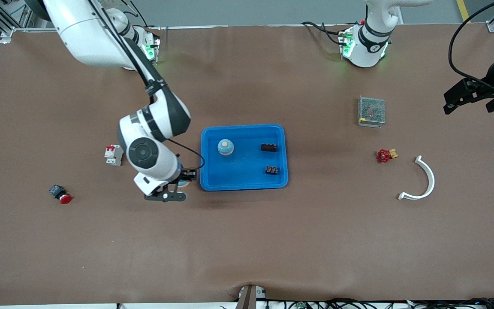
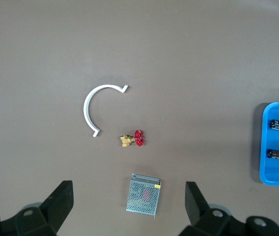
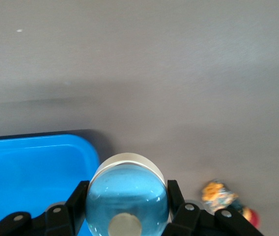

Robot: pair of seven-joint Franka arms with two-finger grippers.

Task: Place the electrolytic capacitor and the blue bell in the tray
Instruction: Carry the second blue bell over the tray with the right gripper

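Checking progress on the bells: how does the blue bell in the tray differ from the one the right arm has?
The blue bell in the tray sits free, upright, on the tray floor; the held bell is clamped between the right gripper fingers, just outside the tray's corner. Both are blue domes with a pale button.

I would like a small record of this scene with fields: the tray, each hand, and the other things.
tray: shallow bright-blue plastic tray, holding one blue dome bell and two black capacitors
right hand: shut on a second blue dome bell, beside the tray's corner
left hand: open, waiting above metal mesh box
other: white curved strip, red valve
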